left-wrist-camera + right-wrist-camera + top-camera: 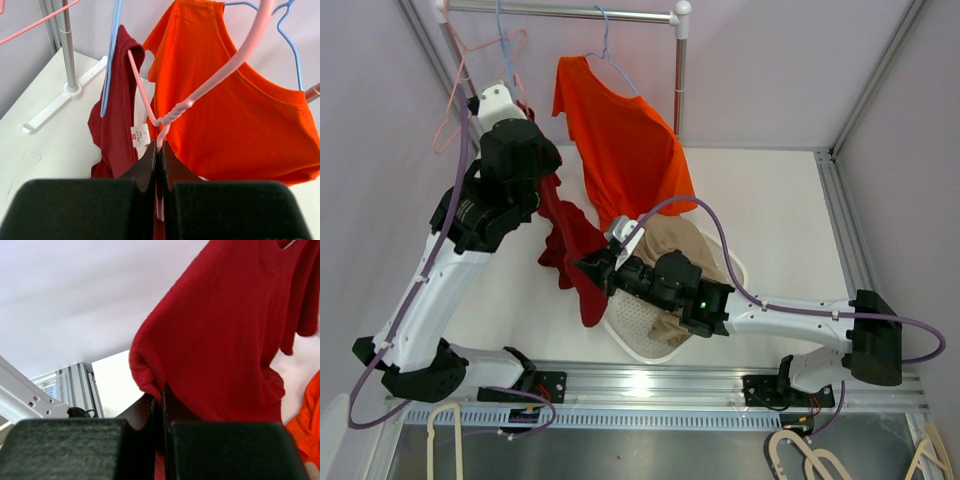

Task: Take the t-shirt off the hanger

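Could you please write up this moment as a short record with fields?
Left gripper: jaws shut on the pink hanger, just below its twisted neck
Right gripper: jaws shut on a bunched edge of the red t-shirt
Shirt on hanger: collar threaded on the pink hanger, not yet off
Orange t-shirt: hanging from the rail, untouched
Basket: on the table, beige cloth inside
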Available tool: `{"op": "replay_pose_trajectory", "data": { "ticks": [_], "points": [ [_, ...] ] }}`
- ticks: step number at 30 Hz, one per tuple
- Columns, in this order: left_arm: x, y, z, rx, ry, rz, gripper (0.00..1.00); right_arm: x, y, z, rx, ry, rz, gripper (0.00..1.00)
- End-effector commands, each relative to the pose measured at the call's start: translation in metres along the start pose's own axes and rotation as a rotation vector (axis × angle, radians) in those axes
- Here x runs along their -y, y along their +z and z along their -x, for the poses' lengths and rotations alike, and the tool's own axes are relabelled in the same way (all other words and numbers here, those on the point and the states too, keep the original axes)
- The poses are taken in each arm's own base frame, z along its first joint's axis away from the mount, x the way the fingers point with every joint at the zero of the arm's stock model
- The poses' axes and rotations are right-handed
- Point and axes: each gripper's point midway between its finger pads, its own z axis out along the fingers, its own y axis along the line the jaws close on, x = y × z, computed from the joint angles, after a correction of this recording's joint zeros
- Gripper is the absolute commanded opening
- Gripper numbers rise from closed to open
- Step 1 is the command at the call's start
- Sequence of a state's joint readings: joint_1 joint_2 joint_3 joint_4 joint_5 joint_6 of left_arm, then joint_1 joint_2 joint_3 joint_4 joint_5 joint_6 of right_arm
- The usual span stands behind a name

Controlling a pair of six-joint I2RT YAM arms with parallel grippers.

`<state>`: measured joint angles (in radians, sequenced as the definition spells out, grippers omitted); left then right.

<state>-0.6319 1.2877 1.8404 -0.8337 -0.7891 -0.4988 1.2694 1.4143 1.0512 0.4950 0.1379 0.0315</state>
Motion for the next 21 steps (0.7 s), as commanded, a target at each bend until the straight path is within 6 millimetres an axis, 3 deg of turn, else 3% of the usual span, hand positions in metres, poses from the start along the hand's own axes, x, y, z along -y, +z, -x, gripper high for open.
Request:
{"op": "replay_pose_trajectory", "data": {
  "ticks": [1,9,16,21],
  "points": [
    [0.017,0.010,0.020,0.078,-0.024,-0.010,0.01,-0.005,-0.006,0.025,0.047,0.024,-0.002,0.00],
    [0.046,0.071,0.020,0.080,0.007,0.031,0.01,-0.016,-0.036,0.049,0.056,0.041,0.006,0.00],
    [0.035,0.121,0.033,0.095,0.010,0.091,0.01,-0.016,-0.065,0.035,0.009,0.081,-0.021,0.00],
    [0.028,0.132,0.048,0.121,0.029,0.116,0.01,-0.016,-0.090,0.012,-0.050,0.097,-0.042,0.00]
  ]
}}
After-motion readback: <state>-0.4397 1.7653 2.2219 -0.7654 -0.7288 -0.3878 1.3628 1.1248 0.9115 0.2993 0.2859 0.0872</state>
